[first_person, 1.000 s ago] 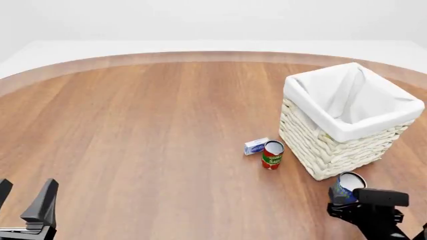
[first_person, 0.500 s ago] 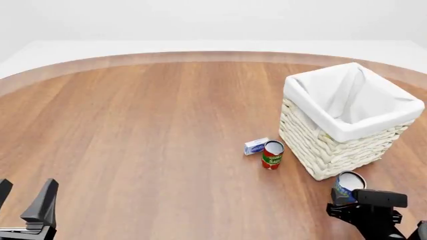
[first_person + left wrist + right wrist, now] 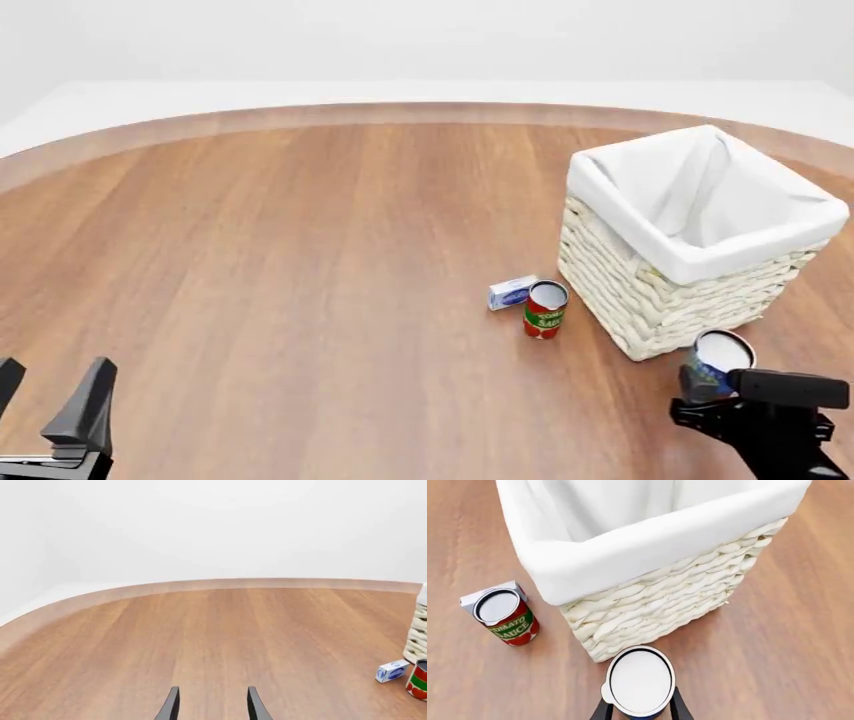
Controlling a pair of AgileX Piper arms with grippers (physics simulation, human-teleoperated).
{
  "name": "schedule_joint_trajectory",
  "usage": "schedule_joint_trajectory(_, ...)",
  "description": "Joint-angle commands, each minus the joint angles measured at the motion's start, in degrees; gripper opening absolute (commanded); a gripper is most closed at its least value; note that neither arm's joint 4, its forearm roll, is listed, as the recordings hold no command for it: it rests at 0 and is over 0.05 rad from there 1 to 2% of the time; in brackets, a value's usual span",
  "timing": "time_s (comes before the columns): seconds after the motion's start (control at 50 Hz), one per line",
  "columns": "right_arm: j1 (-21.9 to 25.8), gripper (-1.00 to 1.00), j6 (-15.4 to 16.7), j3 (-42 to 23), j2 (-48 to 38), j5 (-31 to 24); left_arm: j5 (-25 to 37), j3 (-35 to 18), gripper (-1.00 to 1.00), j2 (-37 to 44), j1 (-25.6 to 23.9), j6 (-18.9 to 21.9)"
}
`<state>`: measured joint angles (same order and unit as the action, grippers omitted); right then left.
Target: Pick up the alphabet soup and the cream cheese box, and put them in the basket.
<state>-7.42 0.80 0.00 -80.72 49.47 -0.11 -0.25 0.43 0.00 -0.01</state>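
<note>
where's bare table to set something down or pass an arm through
Bare wood spans the table left of the cream cheese box, out to the far rim. It is crowded where box, tomato sauce can and basket cluster, and where the right gripper holds the alphabet soup.

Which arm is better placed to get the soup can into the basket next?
The right. The right gripper is shut on the alphabet soup, held just beside the basket. The left gripper sits open and empty at the table's far left.
</note>
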Motion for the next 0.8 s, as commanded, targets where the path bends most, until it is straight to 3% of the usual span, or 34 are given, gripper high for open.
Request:
schedule_joint_trajectory(0.02, 0.1, -1.00, -0.7, 0.0, 16.4, -15.0, 0.0, 0.0, 1.00, 0.0, 0.0, 0.0)
schedule_joint_trajectory(0.16, 0.2, -1.00, -0.8, 0.0, 23.5, -21.3, 0.0, 0.0, 1.00, 0.0, 0.0, 0.0)
schedule_joint_trajectory(0.2, 0.0, -1.00, -0.6, 0.0, 29.4, -26.7, 0.0, 0.0, 1.00, 0.0, 0.0, 0.0)
schedule_joint_trajectory(0.26, -0.2, -1.00, -0.6, 0.0, 31.2, -28.3, 0.0, 0.0, 1.00, 0.0, 0.0, 0.0)
schedule_joint_trajectory(0.34, -0.6, -1.00, -0.5, 0.0, 38.5, -34.5, 0.0, 0.0, 1.00, 0.0, 0.0, 0.0)
schedule_joint_trajectory(0.8, -1.4, -1.00, -0.4, -1.3, 51.7, -45.0, 0.0, 0.0, 1.00, 0.0, 0.0, 0.0)
